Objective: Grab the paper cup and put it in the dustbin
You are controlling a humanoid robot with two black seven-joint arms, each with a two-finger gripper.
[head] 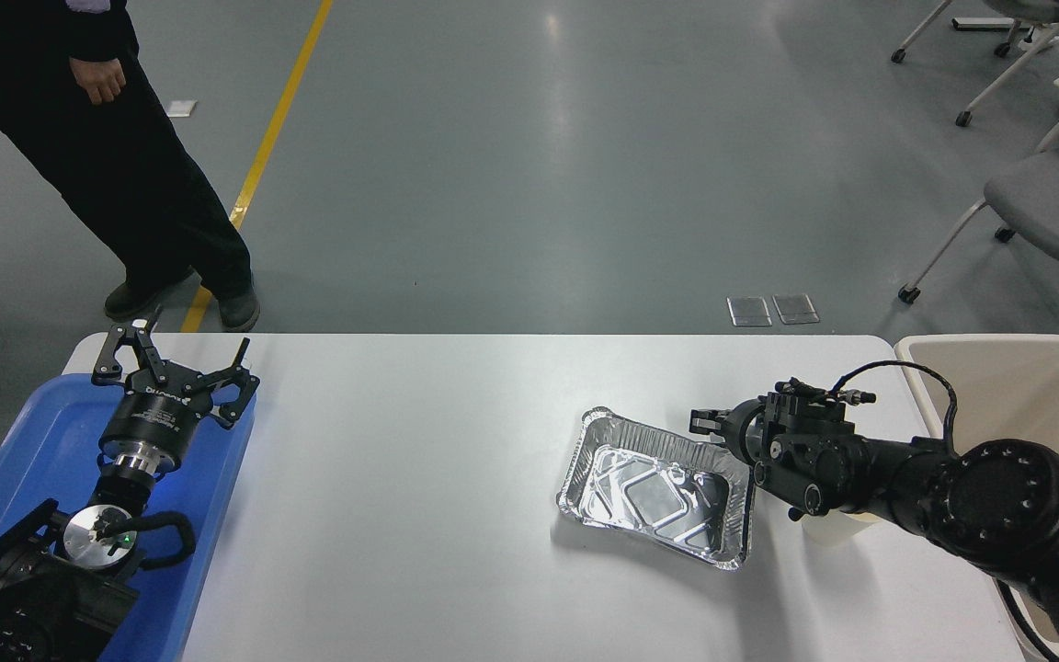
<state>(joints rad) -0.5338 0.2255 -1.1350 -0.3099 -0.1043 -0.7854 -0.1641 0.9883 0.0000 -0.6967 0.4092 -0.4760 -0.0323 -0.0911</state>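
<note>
Nearest to where I stand, the right arm reaches in from the lower right corner and lies low over the white table, right across the paper cup. Only a pale sliver of that cup shows under the wrist, just beside the foil tray's right-hand end. It sits on the table between the foil tray and the dustbin. The right gripper points left, over the far right corner of the foil tray. From here I cannot tell how far its fingers are parted, nor whether they have anything in them; they look clear of the cup.

The foil tray is shiny and lies slightly askew. The dustbin stands past the table's right edge, beyond the foil tray, a cream bin with a thick rounded rim.

Well to the left of the foil tray, at the table's other end, the left gripper hangs over a blue tray. Its fingers are spread wide with nothing between them.

Beyond the table, far to the foil tray's left, a person in dark clothes stands on the grey floor next to a yellow line. Grey office chairs stand on the floor beyond the dustbin.
</note>
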